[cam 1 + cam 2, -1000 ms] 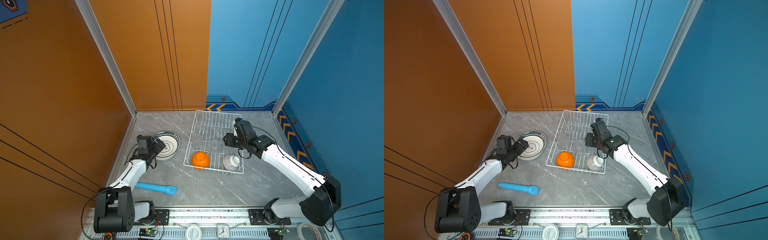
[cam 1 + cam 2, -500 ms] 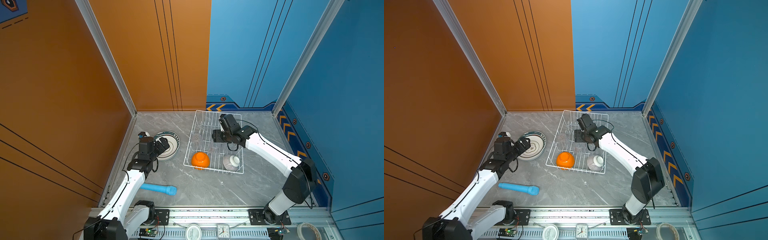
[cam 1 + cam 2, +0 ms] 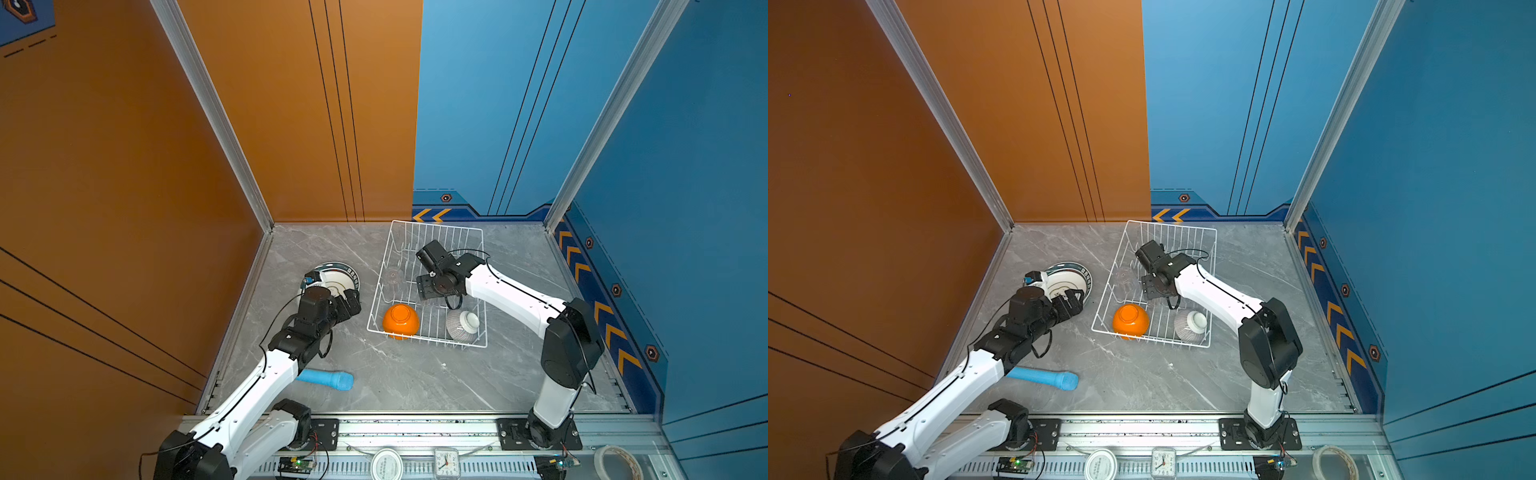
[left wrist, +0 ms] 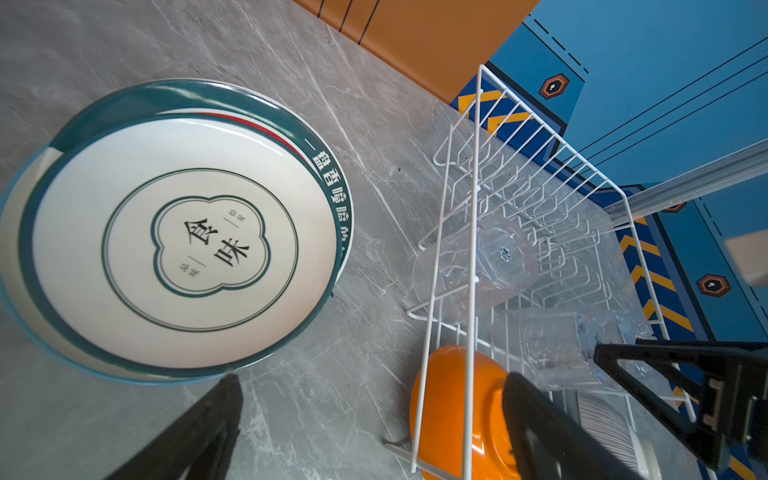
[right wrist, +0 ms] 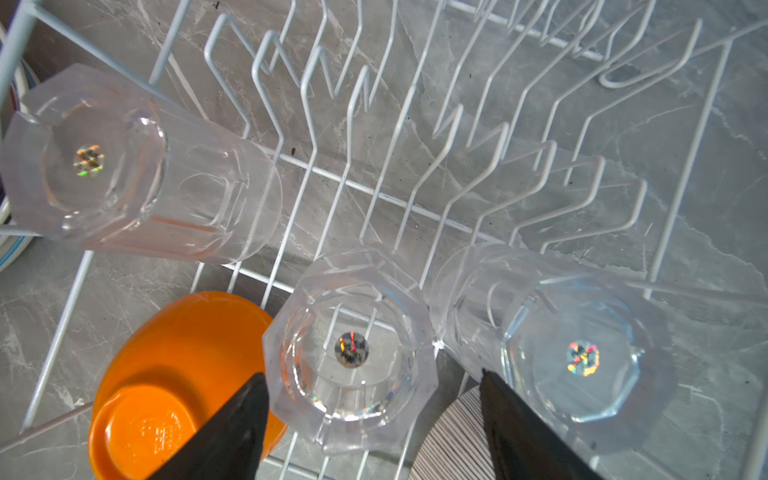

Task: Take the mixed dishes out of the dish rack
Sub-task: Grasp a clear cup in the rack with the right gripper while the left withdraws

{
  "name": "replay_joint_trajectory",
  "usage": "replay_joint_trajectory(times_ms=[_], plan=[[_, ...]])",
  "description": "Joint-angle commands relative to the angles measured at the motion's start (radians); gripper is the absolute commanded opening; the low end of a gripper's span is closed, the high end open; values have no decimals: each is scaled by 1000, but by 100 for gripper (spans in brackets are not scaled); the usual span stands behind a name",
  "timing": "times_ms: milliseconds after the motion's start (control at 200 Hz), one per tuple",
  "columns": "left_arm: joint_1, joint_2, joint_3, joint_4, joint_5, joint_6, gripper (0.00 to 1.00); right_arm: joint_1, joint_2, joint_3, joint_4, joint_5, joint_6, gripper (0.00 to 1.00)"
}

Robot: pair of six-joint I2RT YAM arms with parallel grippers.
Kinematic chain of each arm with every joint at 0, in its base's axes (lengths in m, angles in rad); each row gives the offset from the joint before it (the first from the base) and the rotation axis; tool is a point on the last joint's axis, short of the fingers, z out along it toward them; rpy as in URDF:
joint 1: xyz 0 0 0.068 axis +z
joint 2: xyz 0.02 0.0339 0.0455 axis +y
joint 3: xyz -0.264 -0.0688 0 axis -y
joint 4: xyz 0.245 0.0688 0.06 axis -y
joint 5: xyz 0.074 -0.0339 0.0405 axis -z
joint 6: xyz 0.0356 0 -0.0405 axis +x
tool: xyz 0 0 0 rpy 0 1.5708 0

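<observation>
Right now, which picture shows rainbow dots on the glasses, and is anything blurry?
Right wrist view: rainbow spots shine on three tumblers; the fingers of the right gripper look soft, near the lens. Left wrist view: the print on the plate is sharp.

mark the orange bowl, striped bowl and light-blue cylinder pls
Glossy orange bowl (image 3: 400,319): in a top view, upturned base.
Grey-striped white-footed bowl (image 3: 456,329): in a top view, striped side.
Light-blue cylinder (image 3: 326,378): in a top view, mid-body.

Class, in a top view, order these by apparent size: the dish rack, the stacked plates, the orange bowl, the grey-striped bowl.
1. dish rack
2. stacked plates, partly hidden
3. orange bowl and grey-striped bowl: too alike to rank
</observation>
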Motion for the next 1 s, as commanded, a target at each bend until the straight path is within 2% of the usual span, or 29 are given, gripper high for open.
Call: replay_joint_trajectory(times_ms=[0, 150, 736, 991], plan=[[-11, 13, -4, 62, -9, 36, 98, -1, 27, 10, -46, 26, 21, 81], [-16, 15, -14, 87, 9, 33, 98, -10, 56, 27, -46, -32, 28, 81], [-23, 18, -39, 110, -16, 38, 98, -46, 138, 73, -46, -79, 31, 75], [-23, 24, -42, 122, -11, 37, 98, -58, 126, 77, -46, -99, 32, 63]])
